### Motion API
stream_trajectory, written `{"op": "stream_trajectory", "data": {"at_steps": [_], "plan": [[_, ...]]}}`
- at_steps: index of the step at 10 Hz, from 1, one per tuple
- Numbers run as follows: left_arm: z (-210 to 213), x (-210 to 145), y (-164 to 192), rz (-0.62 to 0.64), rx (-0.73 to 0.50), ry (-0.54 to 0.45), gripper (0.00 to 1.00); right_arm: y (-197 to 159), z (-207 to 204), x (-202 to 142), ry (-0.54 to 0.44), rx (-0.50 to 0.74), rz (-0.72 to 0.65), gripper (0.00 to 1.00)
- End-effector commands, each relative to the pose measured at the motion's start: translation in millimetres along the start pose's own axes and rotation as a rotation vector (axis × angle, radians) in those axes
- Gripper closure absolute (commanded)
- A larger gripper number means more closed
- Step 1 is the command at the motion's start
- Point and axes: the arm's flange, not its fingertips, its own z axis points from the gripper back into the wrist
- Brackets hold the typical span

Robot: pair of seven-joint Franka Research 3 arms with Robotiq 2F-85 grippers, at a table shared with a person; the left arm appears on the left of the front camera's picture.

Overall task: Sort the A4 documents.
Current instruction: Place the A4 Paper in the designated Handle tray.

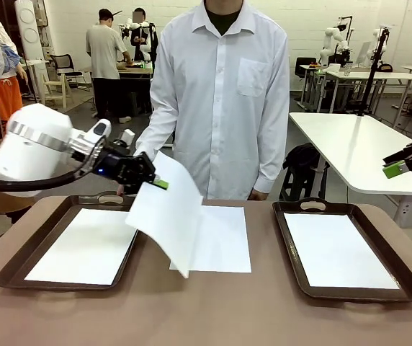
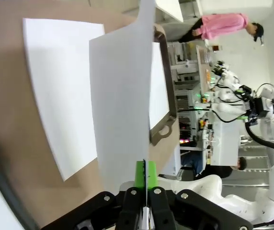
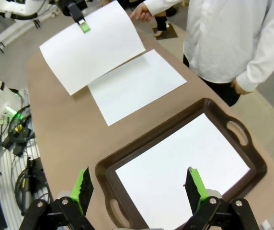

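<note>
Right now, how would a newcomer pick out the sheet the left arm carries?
Start at the brown table, between the left tray and the right tray. Over its middle one white A4 sheet hangs tilted in the air, pinched at one edge by the left gripper. The others lie flat: the middle sheet on the table beneath it, one in each tray.

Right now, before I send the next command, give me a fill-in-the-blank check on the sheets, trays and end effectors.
1. The left end effector is ___ on a thin white A4 paper sheet held above the brown table.
2. The right end effector hangs ___ above the right dark brown handled tray.
3. Another white sheet lies flat on the table ___ that tray and the left tray.
Missing words: shut; open; between.
</note>
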Motion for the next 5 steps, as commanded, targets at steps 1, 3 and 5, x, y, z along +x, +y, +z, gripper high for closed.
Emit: {"op": "stream_trajectory", "data": {"at_steps": [1, 3, 5], "plan": [[26.7, -12.7, -0.5, -0.017, 0.063, 0.028, 0.99, 0.4, -1.4, -1.0, 0.000, 0.002, 0.010, 0.00], [60.4, -11.3, 8.0, -0.090, 0.094, -0.016, 0.99, 0.4, -1.4, -1.0, 0.000, 0.002, 0.010, 0.00], [81.2, -2.1, 20.7, -0.085, 0.134, -0.005, 0.99, 0.4, -1.4, -1.0, 0.000, 0.002, 0.010, 0.00]]}}
